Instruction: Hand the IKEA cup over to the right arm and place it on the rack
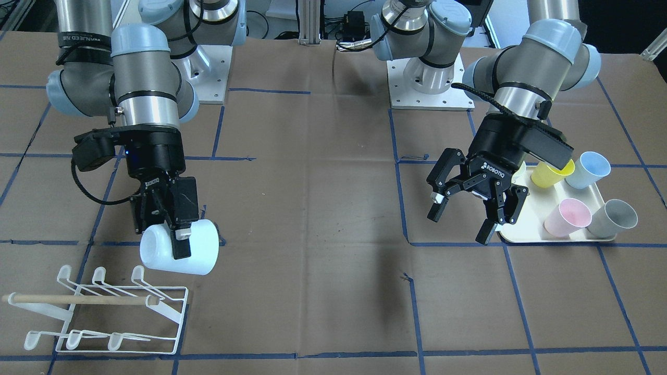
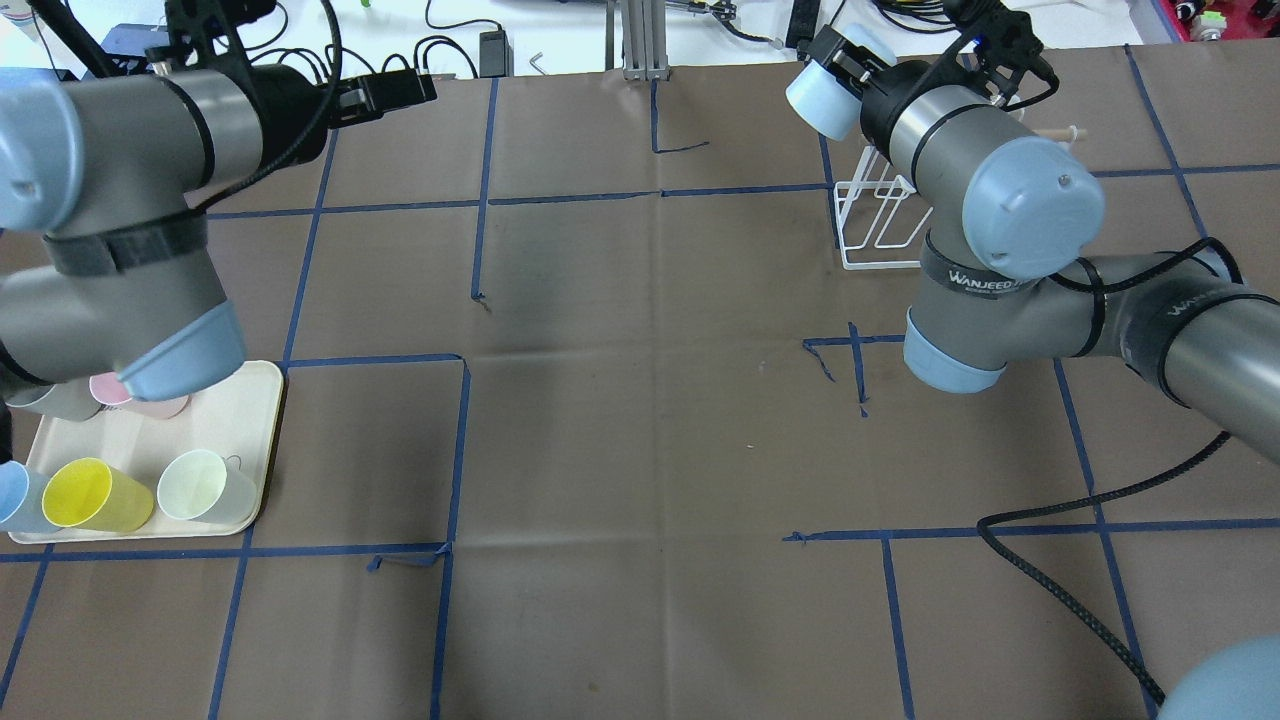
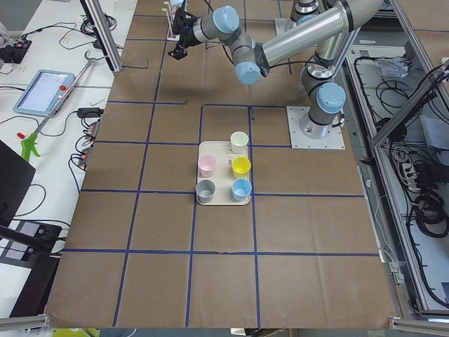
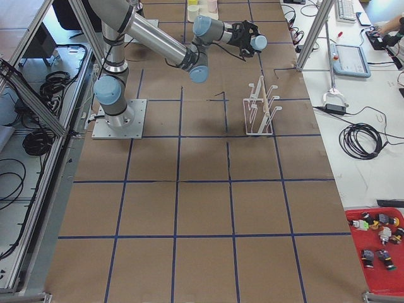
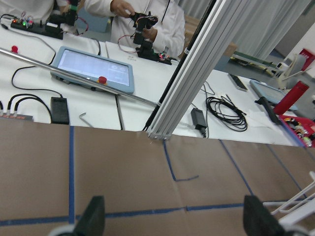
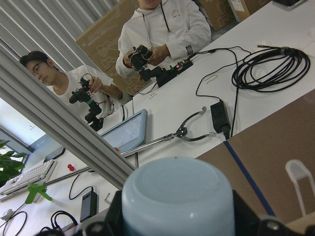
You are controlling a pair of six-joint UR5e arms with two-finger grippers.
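Observation:
My right gripper (image 1: 176,240) is shut on a pale bluish-white cup (image 1: 203,251), held on its side just above and behind the white wire rack (image 1: 122,312), whose wooden dowel (image 1: 78,299) lies across it. In the overhead view the cup (image 2: 822,98) hangs past the rack's (image 2: 880,225) far end. The right wrist view shows the cup (image 6: 177,196) between the fingers. My left gripper (image 1: 461,224) is open and empty, hovering well away from the cream tray (image 1: 521,237); its spread fingertips (image 5: 93,216) show in the left wrist view.
The tray holds a yellow cup (image 1: 552,174), a blue cup (image 1: 589,169), a pink cup (image 1: 568,216) and a grey cup (image 1: 615,219), plus a pale one (image 2: 205,487). Blue tape lines cross the brown table. Operators sit beyond the far edge.

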